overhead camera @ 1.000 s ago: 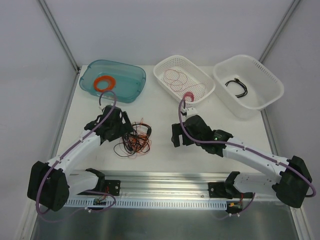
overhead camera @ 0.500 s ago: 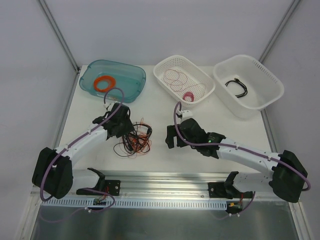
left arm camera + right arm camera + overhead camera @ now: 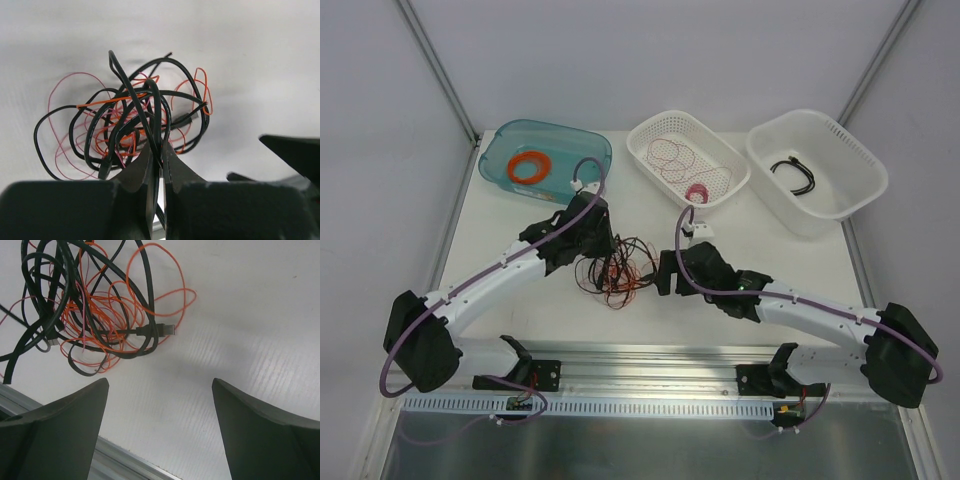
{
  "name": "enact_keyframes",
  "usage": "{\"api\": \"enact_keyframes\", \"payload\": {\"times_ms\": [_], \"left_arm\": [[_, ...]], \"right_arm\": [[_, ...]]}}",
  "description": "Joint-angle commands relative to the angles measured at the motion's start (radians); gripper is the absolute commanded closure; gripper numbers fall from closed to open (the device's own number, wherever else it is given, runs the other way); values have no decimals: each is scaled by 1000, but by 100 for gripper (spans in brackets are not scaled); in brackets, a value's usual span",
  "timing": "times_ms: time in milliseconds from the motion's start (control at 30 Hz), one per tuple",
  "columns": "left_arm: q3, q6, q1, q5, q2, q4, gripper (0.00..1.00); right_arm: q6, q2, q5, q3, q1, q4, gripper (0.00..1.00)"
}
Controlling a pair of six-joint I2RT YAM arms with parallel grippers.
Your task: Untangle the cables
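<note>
Dragged right, the cables [image 3: 617, 268] now lie between both arms, just beside my right tool [image 3: 159, 385].
My left tool [image 3: 157, 149] pinches a black strand; the right is spread, tangle ahead-left.

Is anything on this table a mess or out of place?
Only the cables. Black, red and orange strands lie in one knotted heap on the table instead of lying apart. The left end effector is pinched on a black strand of the heap. Nothing looks spilled or broken.
</note>
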Motion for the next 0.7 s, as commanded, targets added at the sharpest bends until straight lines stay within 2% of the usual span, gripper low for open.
{"api": "enact_keyframes", "payload": {"times_ms": [0,333,533,633,667], "left_arm": [[70,77,-33,99,-45,16,100],[78,101,-75,339,-52,21,100],[39,115,-75,325,-108,30,100],[9,126,-73,250,-121,30,100],[-4,127,-73,229,-125,30,100]], "right_arm": [[66,-47,69,-14,-14,44,11],[132,53,12,-37,-64,147,14],[169,152,-34,-98,-86,227,30],[164,163,-34,-97,-89,198,43],[154,154,-32,-95,-89,189,51]]}}
